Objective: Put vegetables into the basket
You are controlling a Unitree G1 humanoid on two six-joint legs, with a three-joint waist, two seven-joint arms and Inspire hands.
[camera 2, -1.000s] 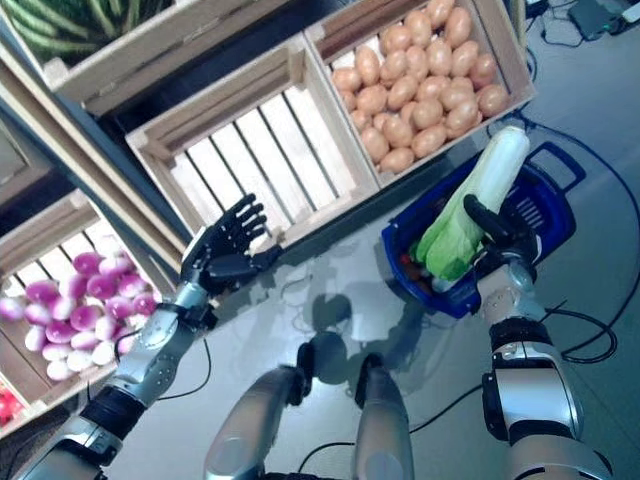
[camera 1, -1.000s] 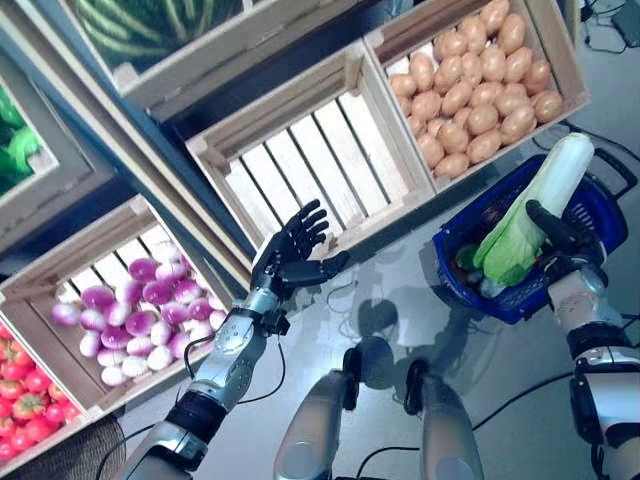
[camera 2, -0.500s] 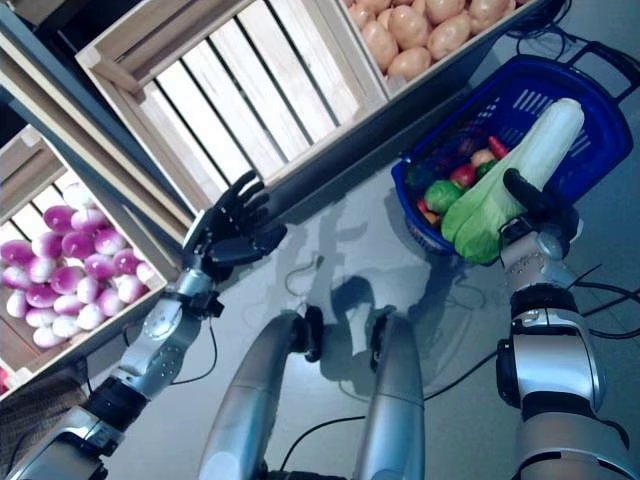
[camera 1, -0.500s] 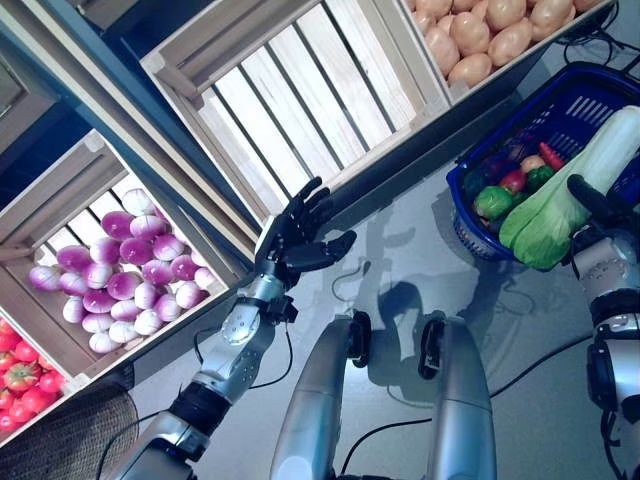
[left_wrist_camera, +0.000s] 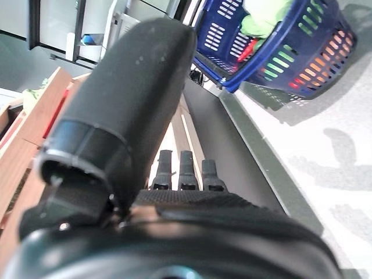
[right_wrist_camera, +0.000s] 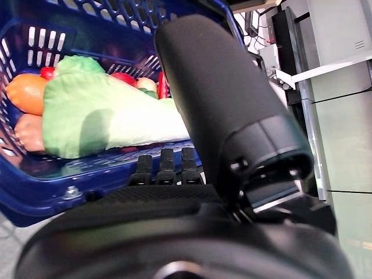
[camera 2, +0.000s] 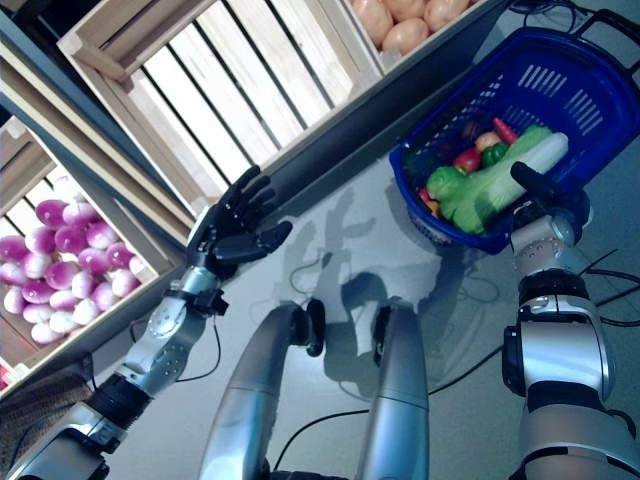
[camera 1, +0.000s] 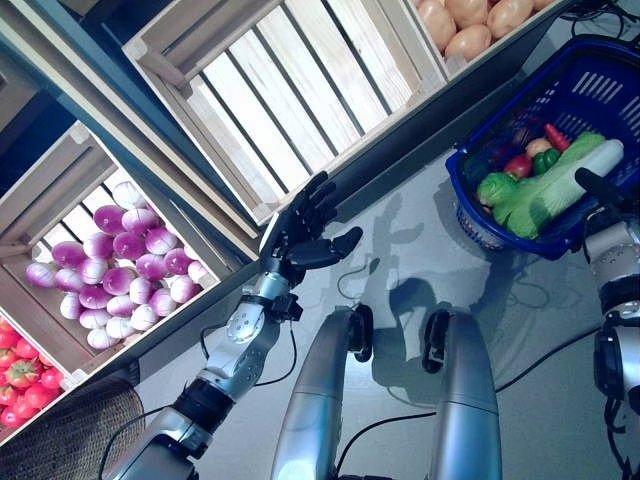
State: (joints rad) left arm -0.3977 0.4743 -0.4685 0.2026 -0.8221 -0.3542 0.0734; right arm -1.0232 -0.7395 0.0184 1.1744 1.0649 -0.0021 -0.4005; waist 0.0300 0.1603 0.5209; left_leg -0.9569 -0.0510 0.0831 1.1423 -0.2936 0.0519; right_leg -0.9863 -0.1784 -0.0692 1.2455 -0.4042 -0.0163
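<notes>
- The cabbage (camera 2: 497,185) lies across the other vegetables in the blue basket (camera 2: 596,95), with its white stem end resting toward the rim on the robot's side. It sits high on the pile, so I think it can roll or slide out over that rim if something bumps it.
- The right robot hand (camera 2: 545,205) is just beside that stem end, at the basket's edge. In its wrist view the fingers look straight and the thumb stands up, so it seems open and holding nothing. If it pulls back carelessly, a finger may catch the stem or the rim and tip the basket.
- The left robot hand (camera 1: 305,235) hangs open and empty in front of the empty wooden crate (camera 1: 290,90), well apart from the basket. The risk there is small; it could only knock the crate's front edge.
- Compared with a second ago, the cabbage is no longer held upright above the basket; it is down inside it and lying flat.
- The whole view has also shifted since then, so the camera has moved; the crates themselves have not.
</notes>
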